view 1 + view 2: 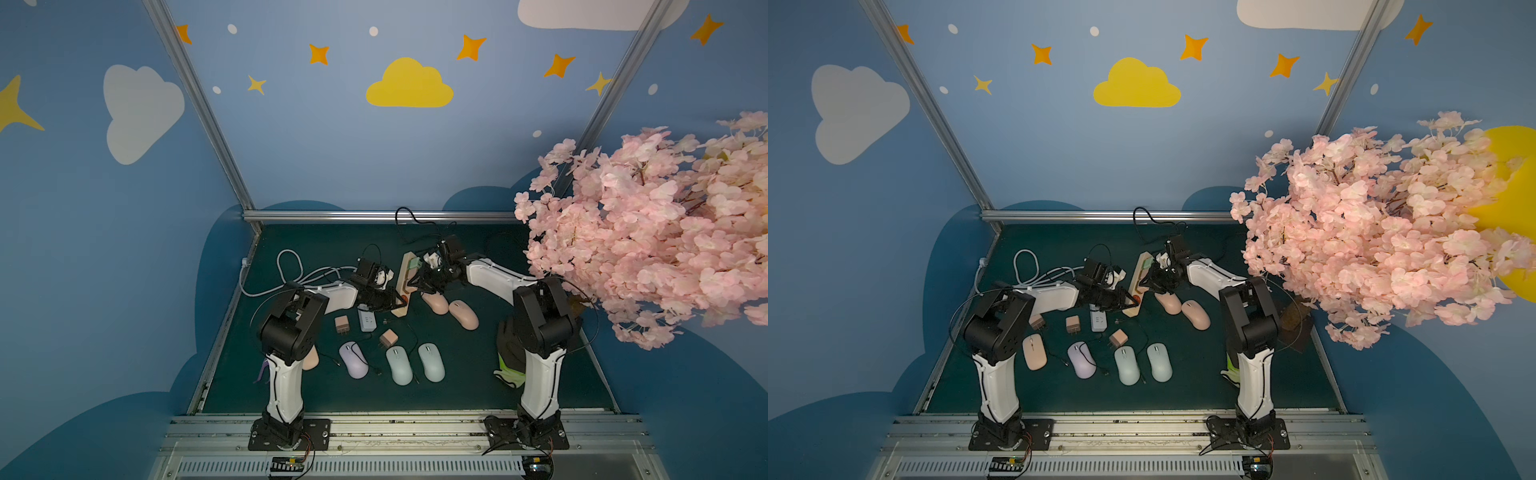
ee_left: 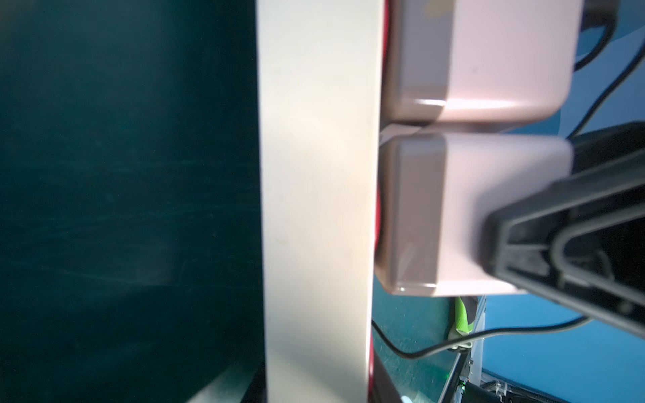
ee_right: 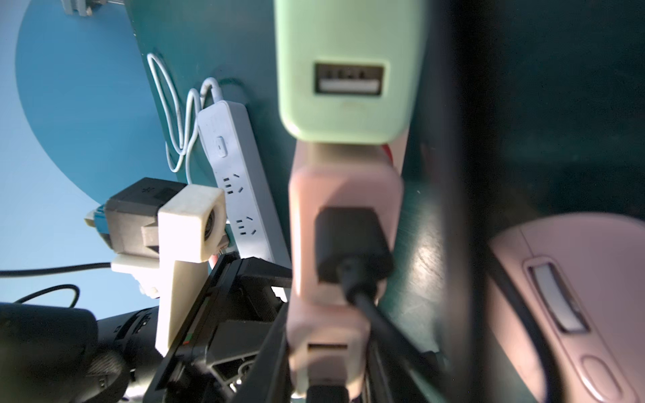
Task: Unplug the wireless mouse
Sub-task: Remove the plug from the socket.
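Robot lab booth. Left arm and right arm bolted to an aluminium rail at the near edge of a green table. Aluminium frame, blue walls with painted clouds and stars. Fake blossom tree at right.

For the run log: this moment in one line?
left gripper: holds power strip | right gripper: on pink adapter | black cable: plugged in
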Motion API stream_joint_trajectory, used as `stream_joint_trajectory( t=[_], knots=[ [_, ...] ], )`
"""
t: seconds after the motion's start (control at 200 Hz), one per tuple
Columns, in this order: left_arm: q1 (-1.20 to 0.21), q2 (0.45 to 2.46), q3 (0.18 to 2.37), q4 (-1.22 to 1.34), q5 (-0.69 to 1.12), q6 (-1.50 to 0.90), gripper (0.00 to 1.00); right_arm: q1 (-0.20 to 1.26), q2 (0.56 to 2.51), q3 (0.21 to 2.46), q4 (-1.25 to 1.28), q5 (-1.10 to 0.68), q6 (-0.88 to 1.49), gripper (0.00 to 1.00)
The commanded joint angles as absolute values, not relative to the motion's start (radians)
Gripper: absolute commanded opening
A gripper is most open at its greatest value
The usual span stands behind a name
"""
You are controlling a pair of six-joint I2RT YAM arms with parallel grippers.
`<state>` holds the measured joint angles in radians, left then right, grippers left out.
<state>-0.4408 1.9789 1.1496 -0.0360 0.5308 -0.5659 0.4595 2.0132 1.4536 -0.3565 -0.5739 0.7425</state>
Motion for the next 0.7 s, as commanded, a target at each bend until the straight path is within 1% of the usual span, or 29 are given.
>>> stream_joint_trajectory(
  t=[0.0,0.055,0.15,0.19,0.28,0.33,0.38,0.501,0.566,0.611,0.696],
  knots=[
    [-0.382,1.997,1.12,-0.135,0.325,-0.621,0.04,0.421,1.916,1.416,-0.259,-0.741,0.753,0.0],
    [-0.377,1.997,1.116,-0.132,0.326,-0.623,0.04,0.415,1.916,1.391,-0.196,-0.783,0.77,0.0],
    [-0.376,1.993,1.114,-0.13,0.325,-0.623,0.04,0.422,1.917,1.404,-0.22,-0.783,0.75,0.0],
    [-0.376,1.993,1.114,-0.13,0.325,-0.623,0.04,0.427,1.916,1.43,-0.296,-0.732,0.728,0.0],
    [-0.376,1.993,1.114,-0.133,0.325,-0.623,0.04,0.437,1.913,1.494,-0.491,-0.554,0.689,0.0],
    [-0.376,1.992,1.114,-0.136,0.323,-0.62,0.04,0.431,1.924,1.521,-0.566,-0.514,0.683,0.0],
    [-0.376,1.991,1.115,-0.138,0.322,-0.617,0.04,0.423,1.928,1.515,-0.552,-0.554,0.672,0.0],
    [-0.375,1.986,1.114,-0.141,0.321,-0.614,0.04,0.4,1.913,1.437,-0.345,-0.764,0.676,0.0],
    [-0.375,1.988,1.114,-0.14,0.321,-0.614,0.04,0.399,1.91,1.434,-0.328,-0.793,0.678,0.0],
    [-0.375,1.988,1.114,-0.141,0.321,-0.615,0.04,0.404,1.906,1.451,-0.386,-0.748,0.669,0.0],
    [-0.375,1.99,1.114,-0.141,0.32,-0.617,0.04,0.422,1.921,1.544,-0.623,-0.545,0.647,0.0]
  ],
)
